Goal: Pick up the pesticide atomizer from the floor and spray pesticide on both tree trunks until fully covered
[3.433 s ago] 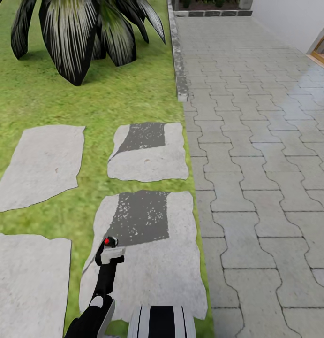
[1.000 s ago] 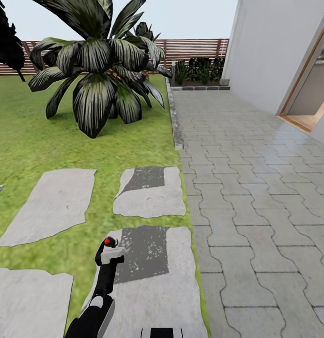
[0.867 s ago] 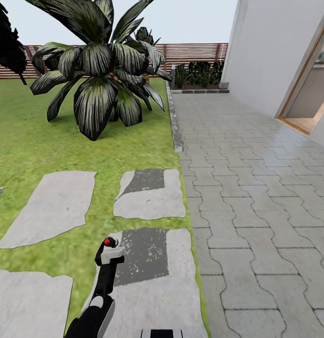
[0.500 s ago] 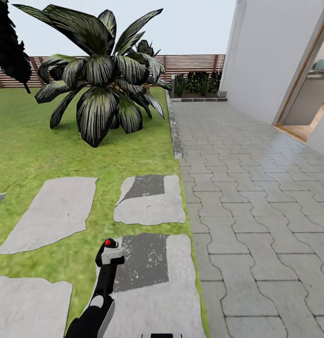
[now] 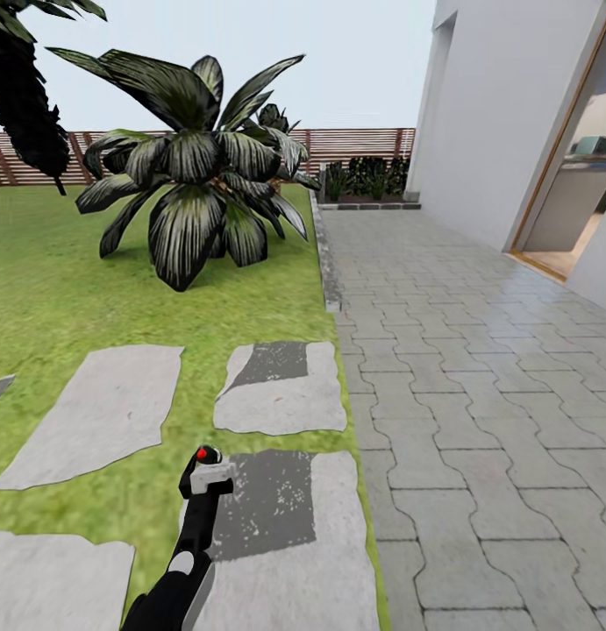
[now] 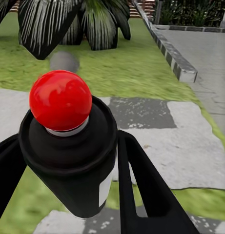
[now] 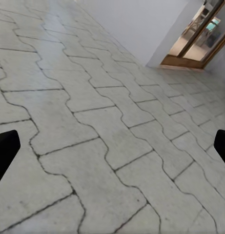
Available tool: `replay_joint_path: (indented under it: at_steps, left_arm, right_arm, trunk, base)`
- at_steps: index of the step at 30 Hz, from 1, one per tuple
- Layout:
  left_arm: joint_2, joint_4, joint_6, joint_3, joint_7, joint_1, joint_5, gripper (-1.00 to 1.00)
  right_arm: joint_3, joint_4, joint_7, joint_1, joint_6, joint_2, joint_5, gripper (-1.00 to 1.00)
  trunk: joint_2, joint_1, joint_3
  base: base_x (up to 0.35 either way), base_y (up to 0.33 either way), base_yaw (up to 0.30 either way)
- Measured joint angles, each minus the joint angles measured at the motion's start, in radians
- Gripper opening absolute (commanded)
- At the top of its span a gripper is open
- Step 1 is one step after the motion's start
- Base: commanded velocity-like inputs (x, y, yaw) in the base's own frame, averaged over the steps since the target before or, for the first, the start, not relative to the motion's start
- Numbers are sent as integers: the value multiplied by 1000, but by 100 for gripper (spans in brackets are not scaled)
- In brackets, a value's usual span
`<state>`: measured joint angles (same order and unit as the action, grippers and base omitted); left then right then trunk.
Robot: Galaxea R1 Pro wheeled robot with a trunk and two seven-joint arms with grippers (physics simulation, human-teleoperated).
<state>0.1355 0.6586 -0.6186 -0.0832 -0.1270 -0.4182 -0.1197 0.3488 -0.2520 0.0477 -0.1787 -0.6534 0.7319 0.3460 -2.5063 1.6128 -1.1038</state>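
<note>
The pickup looks done: the left gripper point(image 6: 68, 195) is clamped around the atomizer point(image 6: 68, 146), a black can with a red ball top. In the head view the atomizer point(image 5: 206, 473) sits at about 7 o'clock, held out over a stepping stone point(image 5: 285, 535). The spraying is all still to do, I judge. No bare grey-brown trunk is in sight, so the robot seems to be on its way.

A striped palm-like plant point(image 5: 193, 184) stands on the lawn point(image 5: 57, 298) at 11 o'clock. Paving point(image 5: 478, 368) runs from 5 toward 1 o'clock beside a white wall point(image 5: 504, 105), and a slat fence point(image 5: 355, 145) closes the far end.

The right gripper point(image 7: 112, 146) is spread wide over paving, fingertips point(image 7: 5, 151) at the frame edges, holding nothing.

A dark palm-like tree point(image 5: 22, 96) at 10 o'clock is cut off. The can's nozzle direction is hard to make out.
</note>
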Motion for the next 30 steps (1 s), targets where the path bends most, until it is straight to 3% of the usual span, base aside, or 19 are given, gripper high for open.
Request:
replay_joint_path:
  at_steps: [30]
  left_arm:
    - [0,-1,0,0,1,0,0,-100]
  right_arm:
    - [-3,-16,2,0,-6,-42,2,100]
  trunk:
    - [20,-20,115]
  base:
    - [0,0,0]
